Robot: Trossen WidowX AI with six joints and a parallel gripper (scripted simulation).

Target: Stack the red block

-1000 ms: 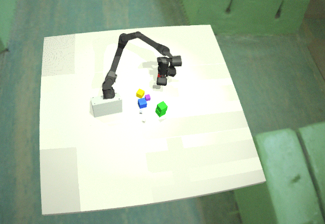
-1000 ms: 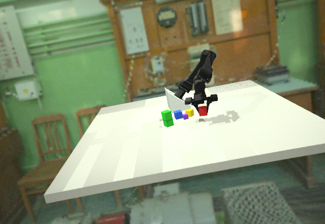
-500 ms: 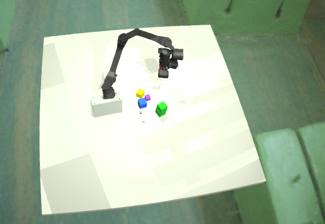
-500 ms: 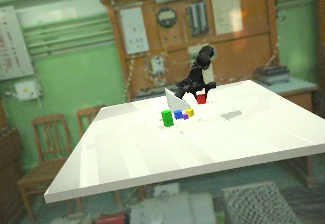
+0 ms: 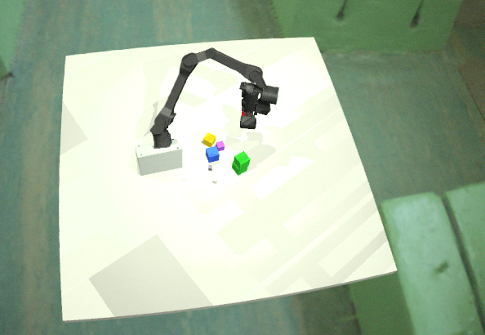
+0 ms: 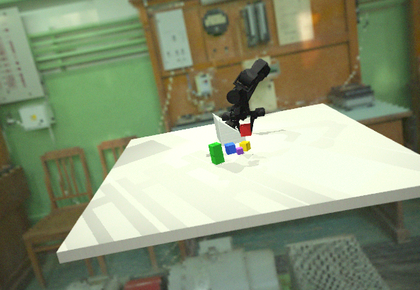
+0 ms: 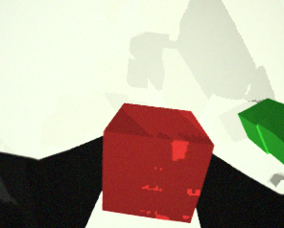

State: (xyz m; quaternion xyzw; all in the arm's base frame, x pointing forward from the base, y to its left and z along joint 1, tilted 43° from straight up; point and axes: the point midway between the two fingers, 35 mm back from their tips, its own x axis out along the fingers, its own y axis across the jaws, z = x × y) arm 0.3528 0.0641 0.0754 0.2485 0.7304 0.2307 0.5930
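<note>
Claw (image 6: 246, 129): pinching the red block (image 6: 245, 129) by two opposite sides.
Red block: held in the air above the table (image 6: 283, 180), up and off to one side of the green tower (image 6: 216, 153), well apart from it.
Green tower: upright on the table, two blocks high.
Blue block (image 6: 230, 148), purple block (image 6: 240, 151), yellow block (image 6: 245, 146): clustered just beside the green tower.

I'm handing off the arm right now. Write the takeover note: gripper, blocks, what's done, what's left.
Gripper: shut on the red cube block, held above the white table.
Green two-block tower: upright, untouched, off to one side of the held block and lower.
Blue cube, yellow cube and small purple cube sit between arm and tower.
Done: pick and lift.
Left: carry over the tower, lower squarely, release, retreat without a nudge.
</note>
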